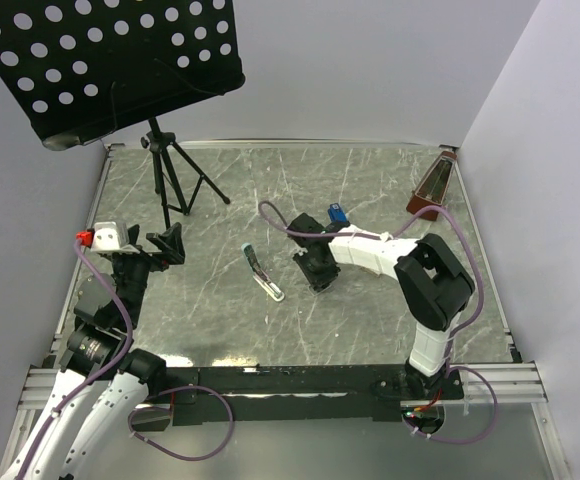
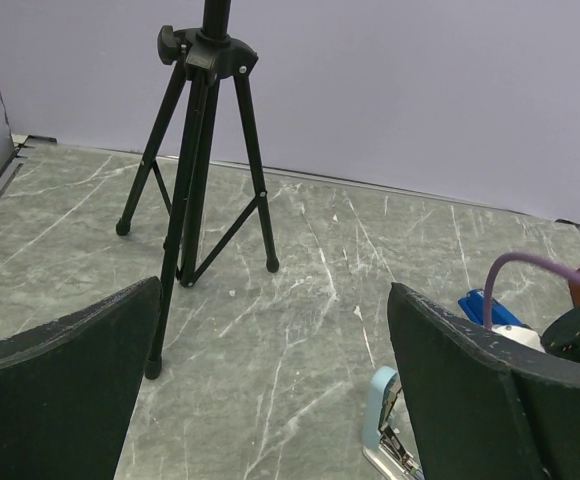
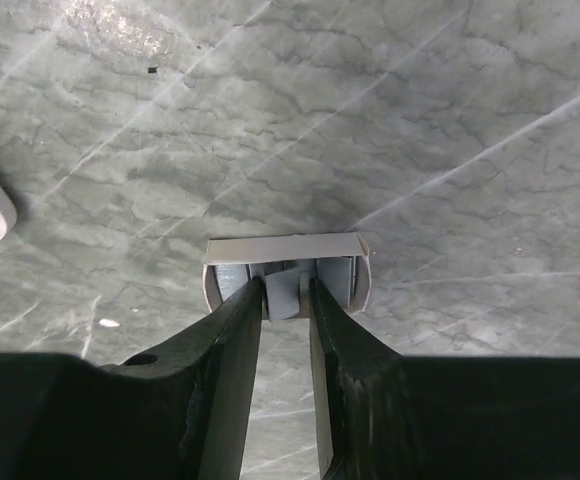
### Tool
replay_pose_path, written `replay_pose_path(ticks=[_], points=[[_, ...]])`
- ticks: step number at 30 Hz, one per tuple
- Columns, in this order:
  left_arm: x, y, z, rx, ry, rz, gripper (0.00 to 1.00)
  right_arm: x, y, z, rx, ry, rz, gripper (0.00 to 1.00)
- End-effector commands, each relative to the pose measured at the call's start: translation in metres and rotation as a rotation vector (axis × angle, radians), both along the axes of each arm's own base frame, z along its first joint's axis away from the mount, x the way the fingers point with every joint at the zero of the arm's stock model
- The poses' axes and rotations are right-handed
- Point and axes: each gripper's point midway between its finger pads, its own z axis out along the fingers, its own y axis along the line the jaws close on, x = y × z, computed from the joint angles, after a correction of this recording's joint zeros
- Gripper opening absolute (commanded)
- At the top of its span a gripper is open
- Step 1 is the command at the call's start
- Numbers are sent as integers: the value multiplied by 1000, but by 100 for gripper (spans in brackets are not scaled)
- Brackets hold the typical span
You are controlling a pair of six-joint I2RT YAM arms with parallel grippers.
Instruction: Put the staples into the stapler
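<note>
Top view: my left gripper (image 1: 168,243) hovers by the worktop's (image 1: 370,180) left edge, jaws spread wide with nothing between them. The stapler (image 1: 262,272) lies swung open around the worktop's middle. My right gripper (image 1: 320,278) points down just to its right.

Left wrist view: both wide-set fingers (image 2: 60,400) frame a black tripod (image 2: 195,150) standing toward the far edge. One end of the stapler shows beside the right-hand finger.

Right wrist view: the jaws are drawn to a narrow gap, tips inside a small whitish box (image 3: 285,245) resting on the worktop. The grey staples (image 3: 286,300) fill that gap but the pads have yet to close on them, so this is not yet a grip. A corner of the stapler shows at the left.
</note>
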Motion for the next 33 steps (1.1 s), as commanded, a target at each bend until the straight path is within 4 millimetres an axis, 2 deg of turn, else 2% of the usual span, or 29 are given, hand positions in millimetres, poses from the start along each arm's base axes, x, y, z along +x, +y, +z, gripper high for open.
replay_pose_path(ticks=[1, 3, 8, 20, 23, 25, 29, 32, 33], points=[[-1, -1, 12, -17, -45, -8, 99, 0, -7, -12, -107, -23, 30, 33], [-1, -1, 12, -17, -45, -10, 99, -1, -6, -12, -113, -28, 33, 32], [-1, -2, 11, -17, -43, -15, 99, 1, -7, -2, -104, -47, 26, 20], [-3, -1, 14, -21, -53, -18, 99, 12, 2, 57, -35, -136, 14, 20], [-4, -1, 15, -24, -58, -18, 99, 12, 5, 64, -13, -142, 10, 20], [-5, -1, 15, -24, -59, -19, 99, 11, 8, 67, 9, -136, 12, 20], [-6, -1, 15, -25, -62, -22, 99, 21, 18, 71, 32, -161, 8, 20], [-7, -1, 16, -27, -65, -24, 99, 34, 24, 66, 11, -170, 6, 21], [-7, -2, 16, -27, -65, -26, 99, 37, 26, 57, -9, -154, 12, 22]])
